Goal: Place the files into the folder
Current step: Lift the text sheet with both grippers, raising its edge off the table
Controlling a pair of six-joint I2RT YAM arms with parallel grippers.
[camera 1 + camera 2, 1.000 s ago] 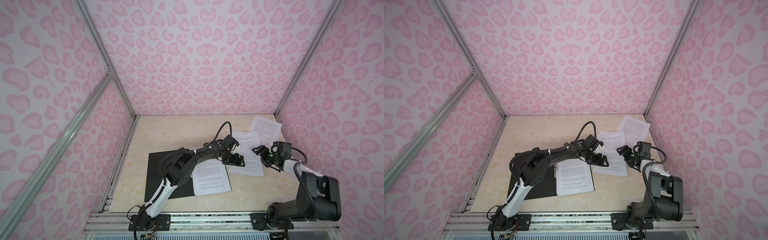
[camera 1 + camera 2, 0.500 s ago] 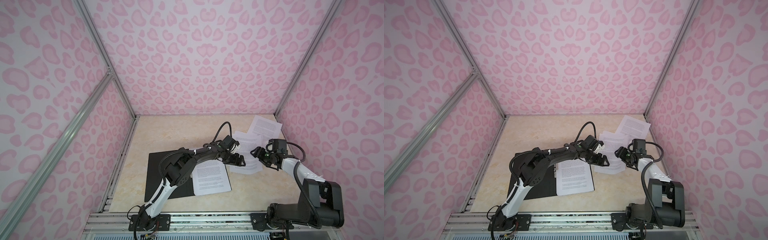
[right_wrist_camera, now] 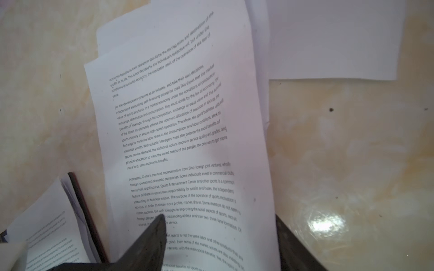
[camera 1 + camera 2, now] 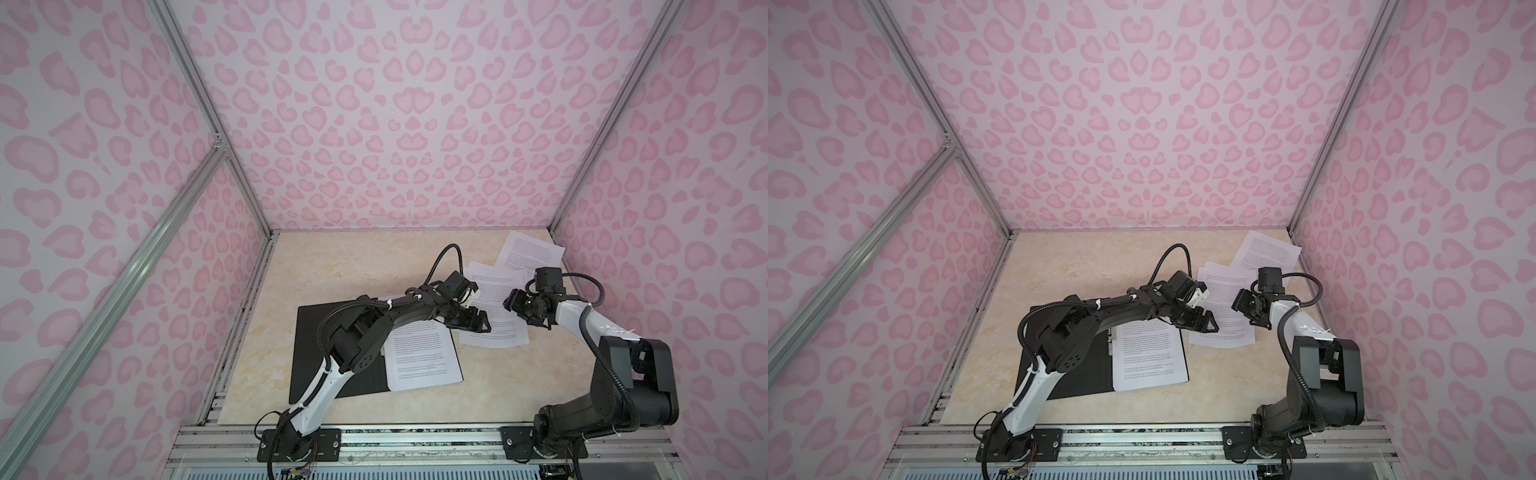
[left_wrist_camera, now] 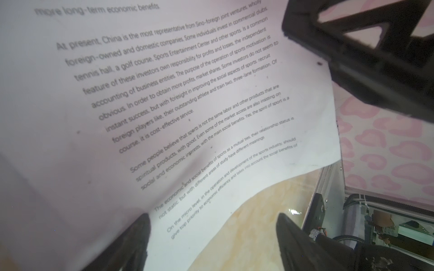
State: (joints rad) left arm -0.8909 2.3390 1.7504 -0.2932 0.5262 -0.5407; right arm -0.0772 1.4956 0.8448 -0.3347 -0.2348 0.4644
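Note:
The folder (image 4: 332, 353) (image 4: 1059, 365) lies open, black inside up, at the near left; its dark red edge (image 3: 84, 211) shows in the right wrist view. One printed file (image 4: 419, 357) (image 4: 1148, 357) rests on its right half. A second file (image 4: 494, 299) (image 4: 1221, 307) (image 3: 183, 140) lies between the two grippers, its surface bowed (image 5: 164, 105). A third file (image 4: 530, 253) (image 4: 1266, 253) lies at the far right. My left gripper (image 4: 478, 324) (image 4: 1204, 326) (image 5: 213, 234) is open at that middle sheet's near left corner. My right gripper (image 4: 513, 305) (image 4: 1241, 305) (image 3: 220, 234) straddles its right edge, jaws apart.
Pink patterned walls (image 4: 665, 249) close in the beige table (image 4: 353, 270) on three sides, the right wall near the far file. Another sheet edge (image 3: 103, 40) peeks from under the middle file. A metal rail (image 4: 415, 432) runs along the front.
My right wrist has shifted a little left and farther back, and its jaws have narrowed somewhat around the middle sheet's edge. The left arm has stayed still.

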